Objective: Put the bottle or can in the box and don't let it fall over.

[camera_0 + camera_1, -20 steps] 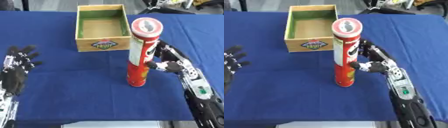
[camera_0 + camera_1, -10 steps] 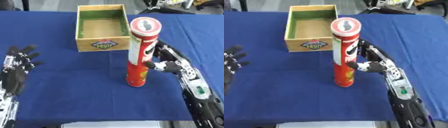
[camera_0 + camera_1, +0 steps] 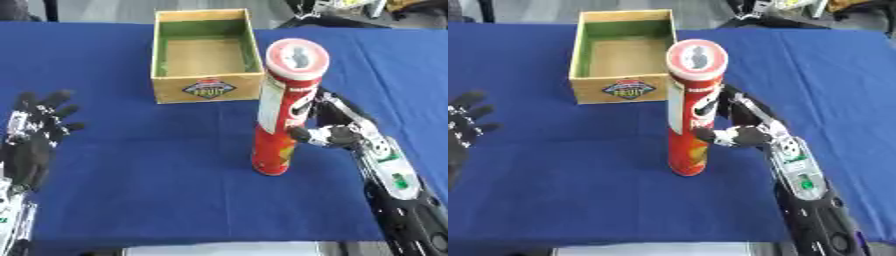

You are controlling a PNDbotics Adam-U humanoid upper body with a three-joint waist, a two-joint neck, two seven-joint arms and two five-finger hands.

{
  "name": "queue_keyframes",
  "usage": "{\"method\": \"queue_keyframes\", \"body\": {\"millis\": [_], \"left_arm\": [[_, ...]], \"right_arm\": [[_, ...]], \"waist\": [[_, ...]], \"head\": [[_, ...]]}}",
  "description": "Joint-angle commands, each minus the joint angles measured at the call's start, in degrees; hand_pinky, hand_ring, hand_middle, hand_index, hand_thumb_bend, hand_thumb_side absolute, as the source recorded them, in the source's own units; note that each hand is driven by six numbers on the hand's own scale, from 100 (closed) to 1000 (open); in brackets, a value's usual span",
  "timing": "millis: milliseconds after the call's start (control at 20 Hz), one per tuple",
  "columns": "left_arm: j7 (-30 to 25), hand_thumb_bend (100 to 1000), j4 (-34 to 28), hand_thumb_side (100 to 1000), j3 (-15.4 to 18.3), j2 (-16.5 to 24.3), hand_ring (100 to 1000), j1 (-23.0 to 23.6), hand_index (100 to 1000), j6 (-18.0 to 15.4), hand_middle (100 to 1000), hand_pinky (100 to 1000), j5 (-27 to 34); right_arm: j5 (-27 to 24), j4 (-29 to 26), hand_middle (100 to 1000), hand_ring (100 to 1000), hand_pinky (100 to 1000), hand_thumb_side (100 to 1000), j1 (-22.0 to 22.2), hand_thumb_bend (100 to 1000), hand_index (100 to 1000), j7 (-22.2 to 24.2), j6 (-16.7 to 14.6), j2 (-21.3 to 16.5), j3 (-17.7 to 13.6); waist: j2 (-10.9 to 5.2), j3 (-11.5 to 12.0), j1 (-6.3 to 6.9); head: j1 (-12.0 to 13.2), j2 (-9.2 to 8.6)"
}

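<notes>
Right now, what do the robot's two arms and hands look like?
The right hand has black fingers with silver joints; its forearm carries a white panel with green marks. The left hand is black, with a white speckled strip along one side.

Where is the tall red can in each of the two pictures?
Left eye view: the red can stands upright right of centre, with the right hand at its side.
Right eye view: the same can sits at centre.
Shared landmark: the wooden box lies behind it, up and to the left.
</notes>
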Motion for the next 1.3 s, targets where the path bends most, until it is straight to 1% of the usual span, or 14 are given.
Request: {"method": "queue_keyframes", "body": {"millis": [50, 750, 1300], "left_arm": [[-0.2, 414, -0.6, 1000, 0.0, 0.5, 914, -0.5, 920, -0.1, 917, 792, -0.2], [-0.3, 414, -0.6, 1000, 0.0, 0.4, 915, -0.5, 920, -0.1, 917, 793, -0.2], [-0.3, 414, -0.6, 1000, -0.1, 0.4, 915, -0.6, 920, -0.1, 917, 793, -0.1]], "right_arm": [[-1.1, -1.4, 925, 953, 826, 352, -0.7, 733, 967, 1.1, 0.0, -1.3, 0.6], [-1.9, -1.1, 923, 952, 819, 356, -1.4, 727, 962, 2.7, 0.4, 0.5, 2.3], [-3.0, -1.1, 912, 952, 812, 344, -2.0, 715, 951, 5.1, 0.6, 0.9, 3.9]], "waist": [[-0.93, 0.0, 0.11], [-0.87, 0.2, 0.12], [-0.84, 0.4, 0.05]], "head": [[-0.2, -0.08], [-0.5, -0.08], [-0.6, -0.08]]}}
